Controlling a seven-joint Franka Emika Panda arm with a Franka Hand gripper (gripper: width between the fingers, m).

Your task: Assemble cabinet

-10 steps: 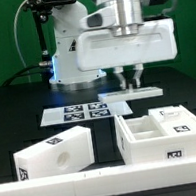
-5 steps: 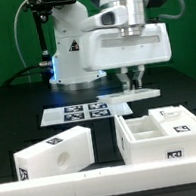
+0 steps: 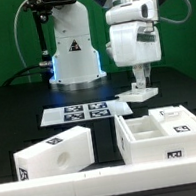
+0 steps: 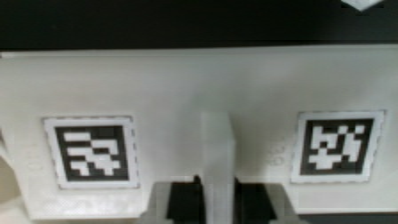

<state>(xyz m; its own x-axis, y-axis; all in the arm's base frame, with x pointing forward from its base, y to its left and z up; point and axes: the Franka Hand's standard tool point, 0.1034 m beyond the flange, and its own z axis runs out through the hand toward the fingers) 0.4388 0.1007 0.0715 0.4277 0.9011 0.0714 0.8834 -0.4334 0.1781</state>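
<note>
My gripper (image 3: 142, 86) is shut on a flat white cabinet panel (image 3: 138, 95) and holds it above the table, just off the exterior view's right end of the marker board (image 3: 83, 112). In the wrist view the panel (image 4: 199, 90) fills the picture with two marker tags, and my gripper (image 4: 217, 203) pinches a thin ridge of it between the dark fingers (image 4: 173, 205). A white cabinet block with a round hole (image 3: 53, 153) lies at the front left. An open compartmented cabinet box (image 3: 164, 135) lies at the front right.
A long low white rail (image 3: 107, 175) runs along the front edge. The white robot base (image 3: 75, 54) stands at the back, with a cable to its left. The table top is black.
The wrist has turned about its vertical axis, so the hand now shows its narrow side. The panel has turned with it and looks shorter across. The other parts have not moved.
</note>
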